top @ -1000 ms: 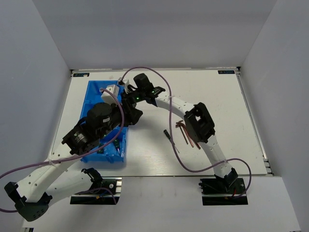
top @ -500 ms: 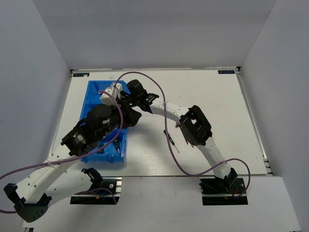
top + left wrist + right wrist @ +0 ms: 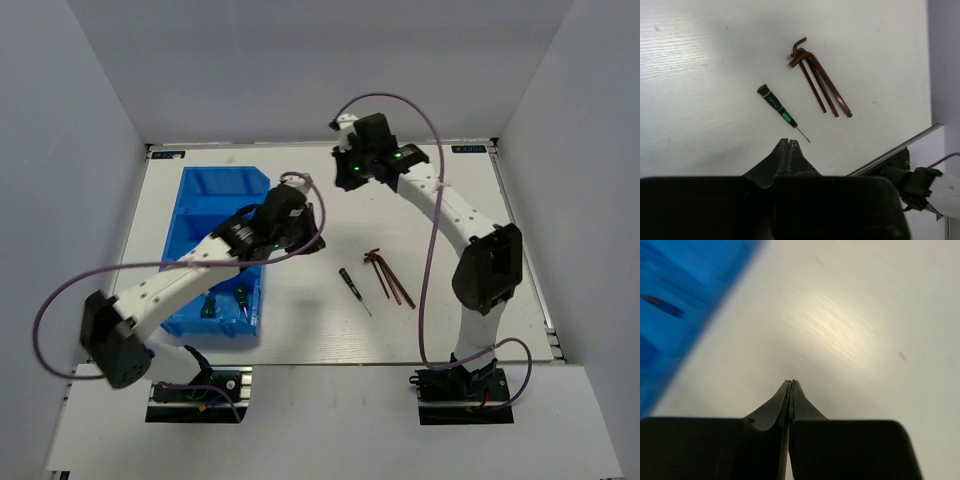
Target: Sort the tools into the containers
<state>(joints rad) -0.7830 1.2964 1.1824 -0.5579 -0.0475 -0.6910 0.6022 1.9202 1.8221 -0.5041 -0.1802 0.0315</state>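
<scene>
The blue bin (image 3: 200, 215) stands at the left of the table, and a blurred corner of it (image 3: 685, 295) shows in the right wrist view. Two green-handled screwdrivers (image 3: 241, 300) lie in its near compartment. A black precision screwdriver (image 3: 353, 290) (image 3: 777, 107) and dark-red hex keys (image 3: 390, 277) (image 3: 820, 82) lie on the white table right of the bin. My left gripper (image 3: 303, 225) (image 3: 789, 141) hangs shut and empty above the table, near the bin's right wall. My right gripper (image 3: 346, 172) (image 3: 791, 383) is shut and empty at the far middle.
A small dark tool (image 3: 660, 305) lies blurred inside the bin. The metal rail (image 3: 895, 152) of the table's near edge and the right arm's base (image 3: 462, 385) sit in front. Grey walls enclose the table on three sides.
Both arms have left the bin: the right one swung to the far middle, the left one moved off to the bin's right side. Both grippers have gone from open to shut.
</scene>
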